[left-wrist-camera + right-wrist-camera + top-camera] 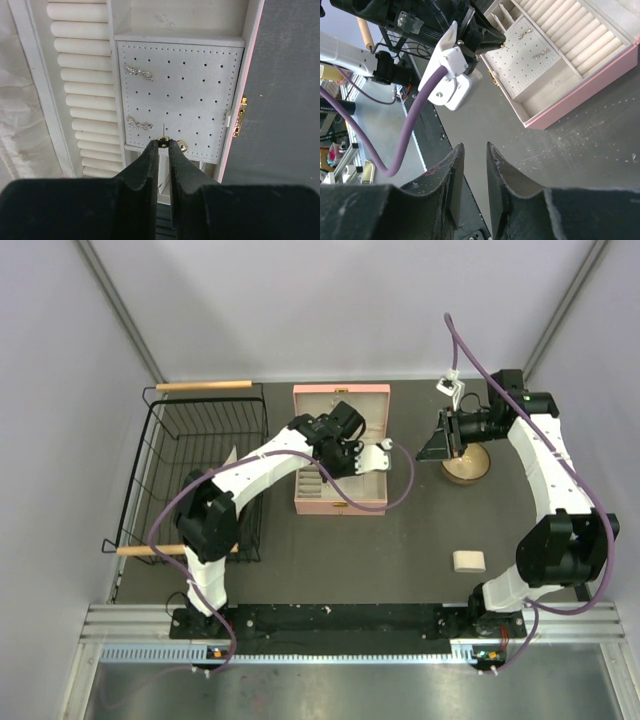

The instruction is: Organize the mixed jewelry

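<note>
The left gripper (163, 145) pinches a tiny gold earring (163, 141), hard to make out, over the pink box (590, 90). The right gripper (474, 148) is barely open and holds nothing.

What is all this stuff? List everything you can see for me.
Open hinged jewellery box: one, pink with cream lining, table centre.
Sparkly earrings: two, silvery, on the box's perforated panel.
Small stud earrings: two, gold, one between the left fingertips, one on the panel beside them.
Wire basket: one, black with wooden handles, far left.
Round wooden bowl: one, tan, right, beside the right gripper.
Small block: one, beige, near right.
Table: one, dark grey.
Left gripper: black, shut on one stud, over the box.
Right gripper: black, slightly open, empty.
</note>
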Tool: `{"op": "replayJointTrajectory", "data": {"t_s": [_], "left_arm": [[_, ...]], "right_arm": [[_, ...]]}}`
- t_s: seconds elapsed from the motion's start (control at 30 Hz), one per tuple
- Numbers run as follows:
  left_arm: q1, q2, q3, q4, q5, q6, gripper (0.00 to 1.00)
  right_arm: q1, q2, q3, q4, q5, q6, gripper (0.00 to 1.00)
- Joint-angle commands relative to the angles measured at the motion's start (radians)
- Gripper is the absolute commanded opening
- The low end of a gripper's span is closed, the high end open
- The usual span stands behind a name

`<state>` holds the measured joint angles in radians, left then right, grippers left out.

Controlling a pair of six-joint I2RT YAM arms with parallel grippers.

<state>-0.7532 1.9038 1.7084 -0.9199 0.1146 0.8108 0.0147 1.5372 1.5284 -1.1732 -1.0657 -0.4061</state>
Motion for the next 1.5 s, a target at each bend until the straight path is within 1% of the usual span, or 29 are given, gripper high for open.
{"op": "replayJointTrajectory", "data": {"t_s": [0.0, 0.57, 1.1, 1.47], "left_arm": [[0.003, 0.009, -0.006, -0.02, 0.011, 0.01, 0.0], [0.0, 0.02, -0.013, -0.04, 0.034, 0.007, 0.0], [0.0, 0.044, -0.007, -0.04, 0.036, 0.01, 0.0], [0.0, 0.055, -0.003, -0.037, 0.03, 0.013, 0.0]], "right_arm": [[-0.012, -0.045, -0.013, 0.032, -0.008, -0.008, 0.25], [-0.01, -0.048, -0.04, 0.055, 0.001, -0.004, 0.25], [-0.012, -0.072, -0.053, 0.106, 0.078, 0.042, 0.24], [-0.012, -0.08, -0.066, 0.118, 0.084, 0.05, 0.23]]}}
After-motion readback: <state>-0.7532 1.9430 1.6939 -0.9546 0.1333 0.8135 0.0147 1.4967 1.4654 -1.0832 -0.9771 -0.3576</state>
